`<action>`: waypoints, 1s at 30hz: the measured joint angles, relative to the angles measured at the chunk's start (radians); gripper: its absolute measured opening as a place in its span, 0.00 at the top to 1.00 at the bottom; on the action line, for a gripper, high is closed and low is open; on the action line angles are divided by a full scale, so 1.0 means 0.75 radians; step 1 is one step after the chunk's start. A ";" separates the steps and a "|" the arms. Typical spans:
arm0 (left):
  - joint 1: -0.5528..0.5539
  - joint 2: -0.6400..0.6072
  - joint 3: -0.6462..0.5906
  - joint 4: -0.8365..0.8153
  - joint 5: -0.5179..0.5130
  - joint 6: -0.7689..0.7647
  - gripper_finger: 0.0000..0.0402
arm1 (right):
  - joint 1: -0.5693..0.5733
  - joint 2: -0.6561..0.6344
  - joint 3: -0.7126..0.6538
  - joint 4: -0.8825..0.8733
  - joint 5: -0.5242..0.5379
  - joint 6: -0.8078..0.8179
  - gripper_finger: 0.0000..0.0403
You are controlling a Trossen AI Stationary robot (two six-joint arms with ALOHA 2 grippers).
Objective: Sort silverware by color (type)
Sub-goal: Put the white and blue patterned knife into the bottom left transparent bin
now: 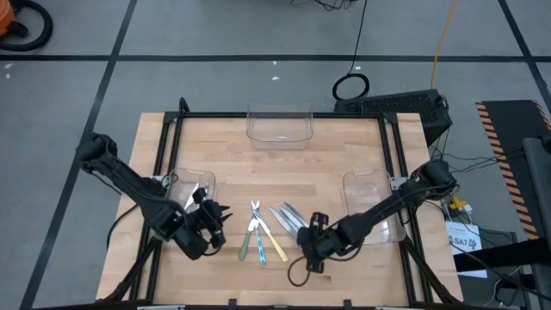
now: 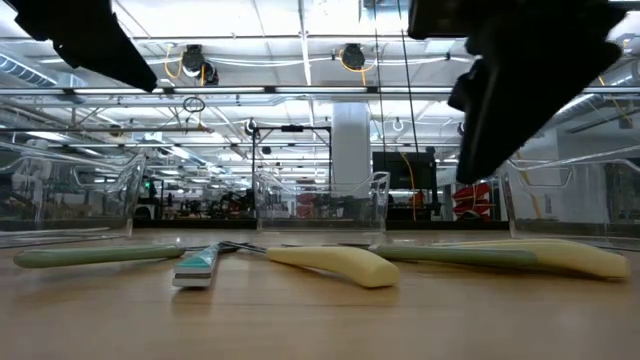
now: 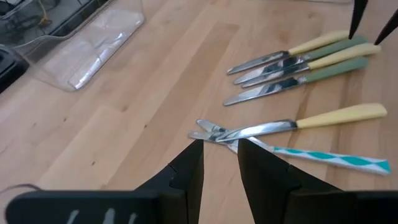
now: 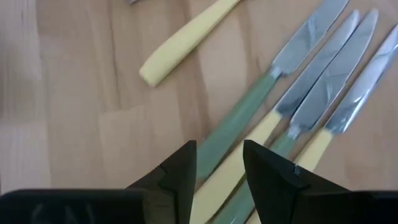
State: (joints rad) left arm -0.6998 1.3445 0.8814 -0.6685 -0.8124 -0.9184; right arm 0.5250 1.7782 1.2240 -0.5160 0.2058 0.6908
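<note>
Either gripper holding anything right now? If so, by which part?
Nothing held. Left gripper is open and empty near the crossed utensils. Right gripper is open over the knife handles, not closed on one.

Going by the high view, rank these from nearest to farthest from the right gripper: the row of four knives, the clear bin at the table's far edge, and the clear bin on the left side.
1. The row of four knives, right beside the right gripper, toward the table's middle.
2. The clear bin on the left side, past the crossed utensils, by the left arm.
3. The clear bin at the far edge, across the table.
</note>
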 joint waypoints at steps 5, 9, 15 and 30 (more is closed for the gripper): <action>0.000 0.016 0.000 0.030 0.007 0.001 0.73 | 0.061 0.024 -0.003 -0.016 0.001 0.087 0.69; 0.000 0.016 0.000 0.080 0.010 0.028 0.73 | 0.094 0.073 -0.006 -0.022 -0.002 0.111 0.69; 0.000 0.016 0.000 0.137 0.011 0.080 0.73 | 0.119 0.095 -0.006 -0.042 0.003 0.199 0.69; -0.001 0.016 0.000 0.146 0.014 0.063 0.73 | 0.160 0.095 -0.007 -0.012 0.150 0.255 0.69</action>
State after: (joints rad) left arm -0.7006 1.3563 0.8814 -0.5587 -0.8021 -0.8710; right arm 0.6449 1.8491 1.2190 -0.5253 0.3180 0.8816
